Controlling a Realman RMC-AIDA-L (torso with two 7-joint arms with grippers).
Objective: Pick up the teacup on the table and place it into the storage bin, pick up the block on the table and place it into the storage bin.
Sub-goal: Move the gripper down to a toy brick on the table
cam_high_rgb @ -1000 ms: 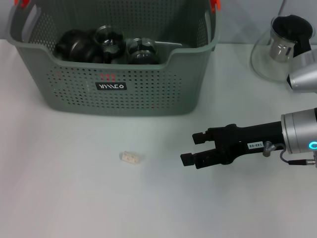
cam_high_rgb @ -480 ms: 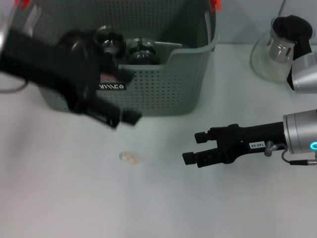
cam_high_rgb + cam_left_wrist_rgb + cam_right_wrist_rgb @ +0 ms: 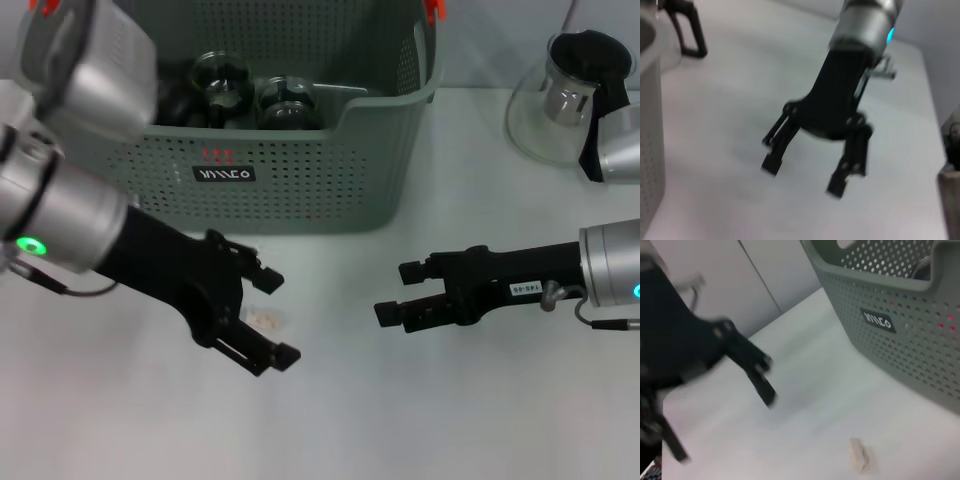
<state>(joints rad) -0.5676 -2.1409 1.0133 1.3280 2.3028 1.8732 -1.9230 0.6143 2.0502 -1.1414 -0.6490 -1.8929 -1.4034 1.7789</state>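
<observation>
a lab-like test bench: bare white table [image 3: 480, 420], plain grey wall panels [image 3: 765, 270].

Even, diffuse light from above keeps the white surface [image 3: 330, 420] bright, with only soft, faint shadows under both arms and below the storage bin [image 3: 300, 190]. In the right wrist view the left gripper [image 3: 722, 407] is smeared by motion blur, while the small block [image 3: 858, 455] lies soft but readable. The left wrist view is hazy throughout, the right gripper [image 3: 802, 177] slightly blurred.
</observation>
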